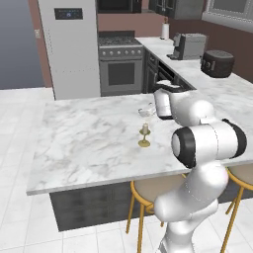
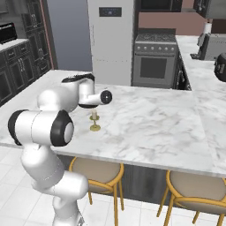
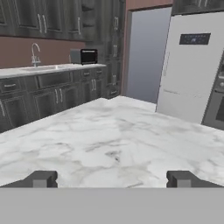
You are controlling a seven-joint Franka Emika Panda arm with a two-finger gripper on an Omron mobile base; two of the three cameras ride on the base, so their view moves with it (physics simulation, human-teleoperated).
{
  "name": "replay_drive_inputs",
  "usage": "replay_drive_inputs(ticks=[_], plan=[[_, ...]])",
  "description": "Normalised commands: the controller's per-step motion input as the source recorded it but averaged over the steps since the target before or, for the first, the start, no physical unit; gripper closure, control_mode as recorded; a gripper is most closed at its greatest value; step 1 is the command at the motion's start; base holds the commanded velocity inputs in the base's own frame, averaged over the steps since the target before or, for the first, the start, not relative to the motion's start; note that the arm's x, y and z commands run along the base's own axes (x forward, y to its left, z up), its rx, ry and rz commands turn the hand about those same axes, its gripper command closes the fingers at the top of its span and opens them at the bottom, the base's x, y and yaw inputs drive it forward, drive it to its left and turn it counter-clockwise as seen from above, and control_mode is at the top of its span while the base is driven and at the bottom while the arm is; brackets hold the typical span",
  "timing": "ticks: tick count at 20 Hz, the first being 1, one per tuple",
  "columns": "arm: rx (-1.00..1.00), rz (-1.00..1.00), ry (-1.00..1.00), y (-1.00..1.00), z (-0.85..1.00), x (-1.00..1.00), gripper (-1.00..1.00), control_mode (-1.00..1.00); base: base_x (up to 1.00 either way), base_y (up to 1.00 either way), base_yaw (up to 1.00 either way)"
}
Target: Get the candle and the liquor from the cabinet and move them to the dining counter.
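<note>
Candle [image 1: 144,136] upright on dining counter [image 1: 89,143], gripper [image 3: 111,179] open

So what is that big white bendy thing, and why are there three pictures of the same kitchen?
The white bendy thing is a robot arm. Two cameras ride behind it, one to its left and one to its right, so you see it from two sides. The third camera sits on its hand and looks out between the two dark fingertips of the gripper. They stand wide apart, and the gripper is open and holds nothing. The arm leans over the dining counter, a big white marble slab with round stools tucked under it. On the marble stands the candle, cream-white on a small gold stick. It stands upright and on its own, beside the arm.
</note>
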Motion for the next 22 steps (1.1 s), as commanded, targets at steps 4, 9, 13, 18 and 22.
replay_drive_inputs(ticks=[4, 9, 13, 18, 22], plan=[[-0.02, 0.00, 0.02, -0.11, 0.78, -0.48, -1.00, -1.00, 0.00, 0.00, 0.00], [-0.02, -0.06, 0.11, -0.09, 0.85, -0.53, -1.00, -1.00, 0.00, 0.00, 0.00], [-0.04, -0.16, 0.17, -0.06, 0.83, -0.54, -1.00, -1.00, 0.00, 0.00, 0.00], [-0.01, -0.26, 0.21, -0.31, 0.67, -0.72, -1.00, -1.00, 0.00, 0.00, 0.00], [0.00, -0.29, 0.21, -0.44, 0.58, -0.82, -1.00, -1.00, 0.00, 0.00, 0.00]])
